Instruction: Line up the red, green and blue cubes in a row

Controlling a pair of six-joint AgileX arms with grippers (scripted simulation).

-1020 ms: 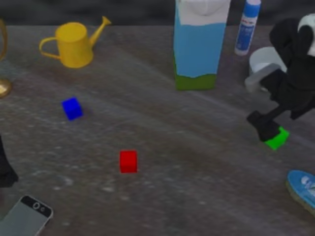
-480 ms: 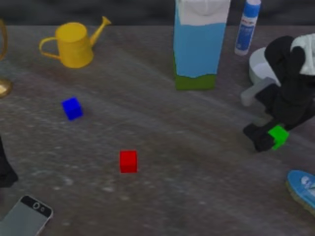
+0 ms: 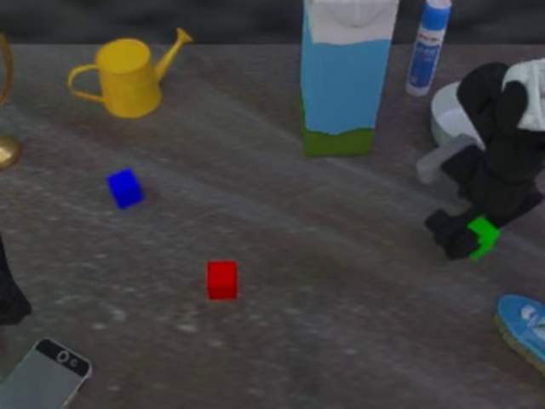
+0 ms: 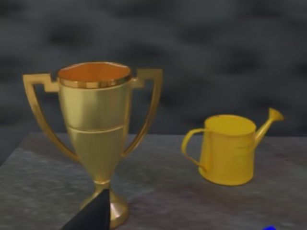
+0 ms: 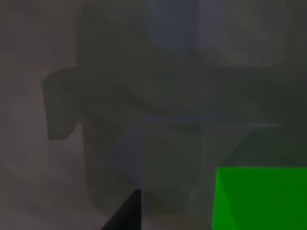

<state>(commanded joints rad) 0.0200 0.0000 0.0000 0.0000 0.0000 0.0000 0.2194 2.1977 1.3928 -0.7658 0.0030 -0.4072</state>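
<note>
The green cube lies at the right of the table, partly covered by my right gripper, which is down at it. In the right wrist view the green cube sits apart from the one visible fingertip, and the gripper reads as open. The red cube rests left of centre near the front. The blue cube lies farther left; only a sliver of this blue cube shows in the left wrist view. My left gripper stays parked at the left edge.
A yellow watering can and a gold trophy stand at the back left. A tall carton and a glue stick stand at the back. A grey-white cup is behind the right arm. A phone and a blue object lie in front.
My right arm came down onto the green cube and its fingers now cover the cube's left side. The red and blue cubes and the left arm have not moved.
</note>
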